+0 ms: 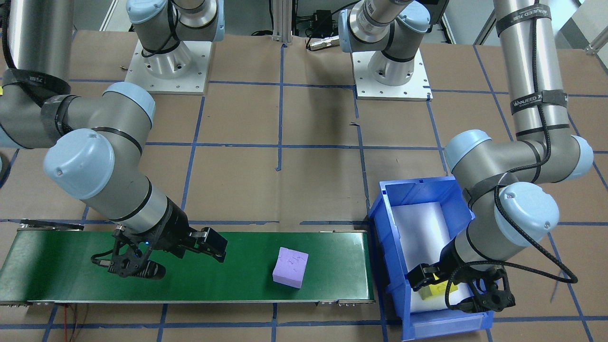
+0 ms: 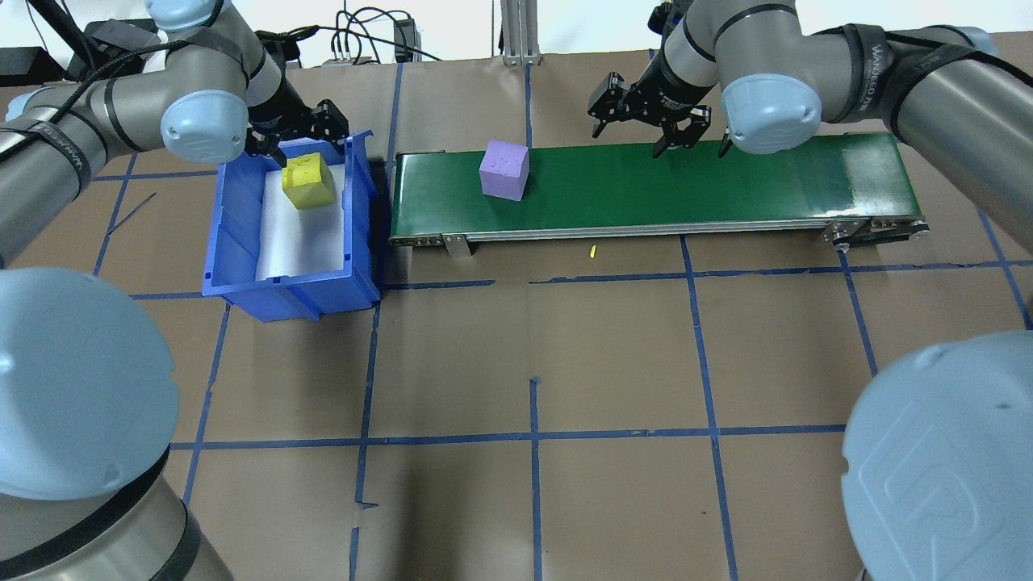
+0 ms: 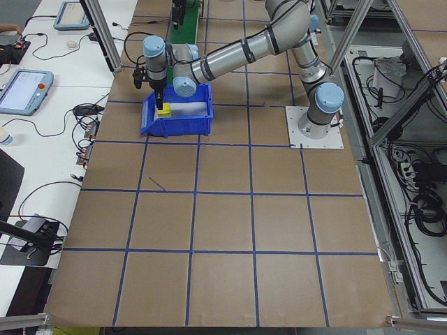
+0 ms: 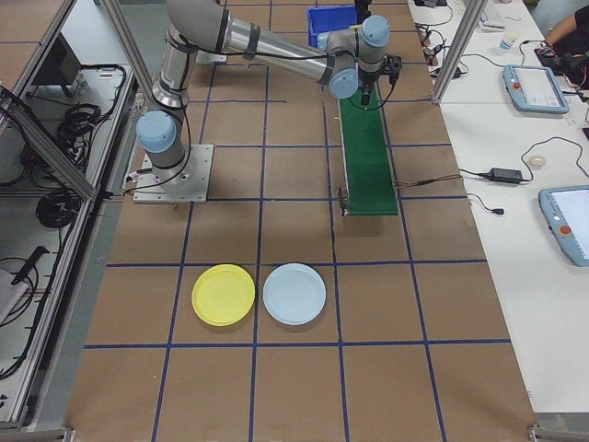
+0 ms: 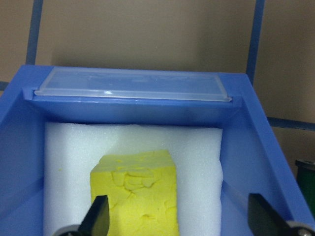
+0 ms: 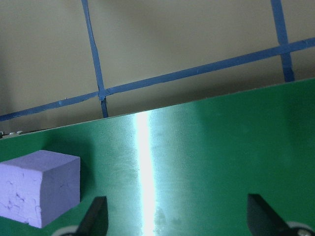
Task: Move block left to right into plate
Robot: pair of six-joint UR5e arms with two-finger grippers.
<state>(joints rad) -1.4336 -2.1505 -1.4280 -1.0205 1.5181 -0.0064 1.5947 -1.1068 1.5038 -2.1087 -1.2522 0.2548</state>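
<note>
A yellow block (image 2: 308, 181) sits on white foam inside a blue bin (image 2: 234, 242). My left gripper (image 2: 294, 137) hangs open just above it. In the left wrist view the yellow block (image 5: 135, 194) lies under the left fingertip (image 5: 100, 216), and nothing is gripped. A purple block (image 2: 504, 169) rests on the green conveyor belt (image 2: 726, 186) near the bin end. My right gripper (image 2: 646, 133) is open over the belt, and the purple block (image 6: 39, 187) lies off to its side. The yellow plate (image 4: 224, 295) lies on the table beyond the belt's other end.
A light blue plate (image 4: 294, 293) lies beside the yellow one. The bin's raised walls (image 5: 275, 147) stand below the left gripper. A small yellow scrap (image 2: 591, 252) lies on the brown table in front of the belt.
</note>
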